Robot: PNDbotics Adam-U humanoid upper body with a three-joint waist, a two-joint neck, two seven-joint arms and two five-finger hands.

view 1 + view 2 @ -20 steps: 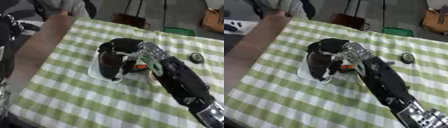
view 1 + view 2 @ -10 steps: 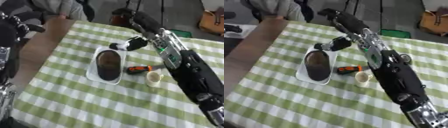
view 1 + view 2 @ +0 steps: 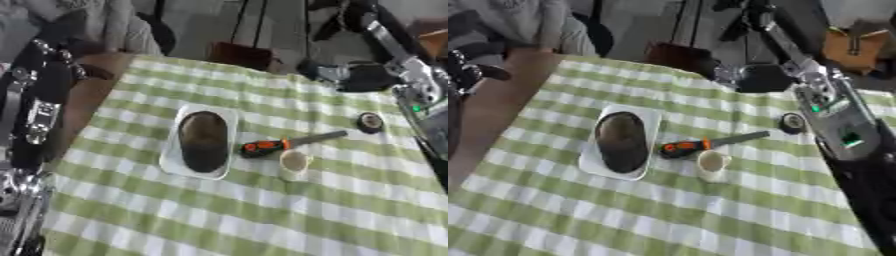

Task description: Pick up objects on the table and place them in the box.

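My right hand (image 3: pixel 814 75) is raised over the table's far edge, and its arm comes in from the right. That hand is empty, in the air and blurred. On the green checked cloth lies a white tray (image 3: pixel 176 159) with a dark brown oval thing (image 3: pixel 203 141) in it. Right of the tray are an orange-handled screwdriver (image 3: pixel 282 144), a small white cup (image 3: pixel 293 163) and a small round dark thing (image 3: pixel 370 121). My left hand (image 3: pixel 467 64) shows at the left edge, away from all of these.
A dark brown box-like thing (image 3: pixel 240 55) stands just beyond the table's far edge. A wooden strip (image 3: pixel 496 107) runs along the left side of the cloth. My left arm (image 3: pixel 31 115) stands along the left edge. A person sits at the far left corner.
My right hand has lifted off the tray and swung up and to the far right. The screwdriver and the cup now show uncovered. The camera has shifted as well.
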